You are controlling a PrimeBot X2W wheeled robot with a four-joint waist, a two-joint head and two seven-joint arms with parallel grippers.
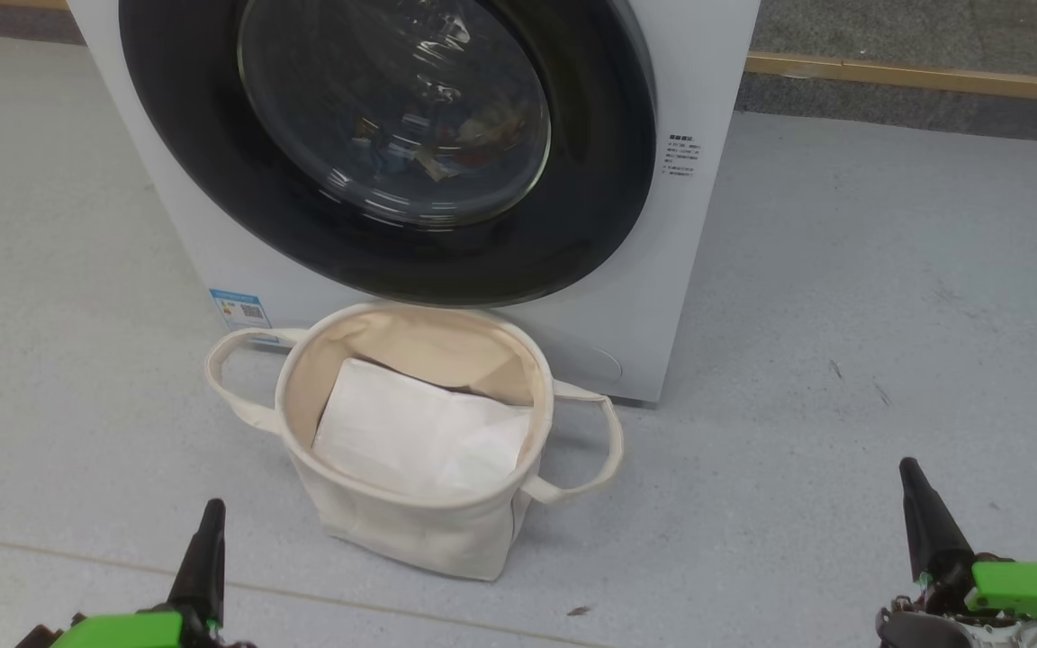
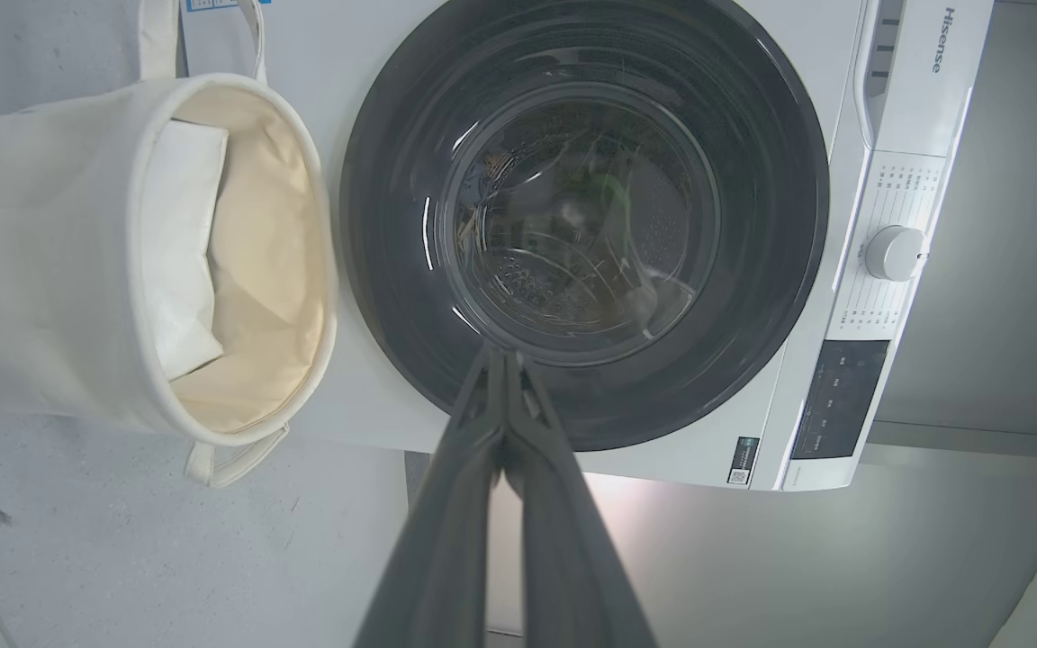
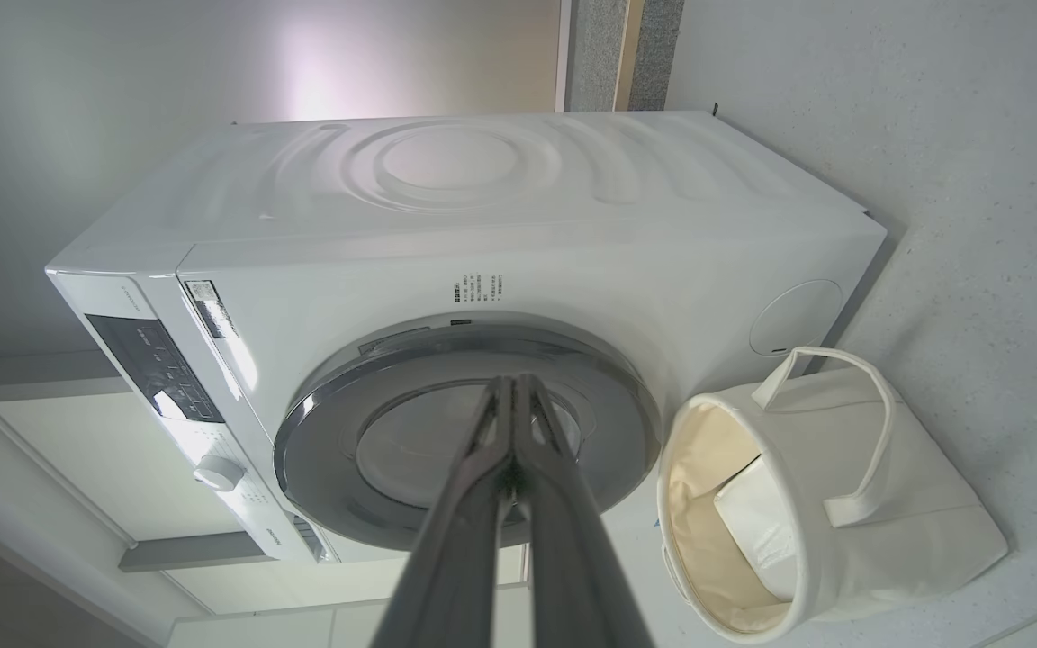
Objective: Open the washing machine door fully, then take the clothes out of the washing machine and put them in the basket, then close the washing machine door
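The washing machine door [image 1: 212,180] sits shut, flat against the front of the white washing machine [image 1: 698,270]. Through its glass bowl I make out the clothes [image 1: 446,148] only as dim coloured scraps (reflections blur them). Just in front of the machine, below the door's lower rim, the cream canvas basket [image 1: 410,531] stands upright on the floor [image 1: 843,360] with a folded white sheet [image 1: 419,432] inside it. The floor is pale grey and speckled, with a few dark flecks and a thin seam line near me. A wood-coloured strip [image 1: 915,79] runs along it beyond the machine, and a plain pale wall [image 3: 122,90] rises behind. My left pincer [image 1: 210,517] and right pincer [image 1: 913,477] are both clenched on nothing, low down and well apart from the basket and the door.
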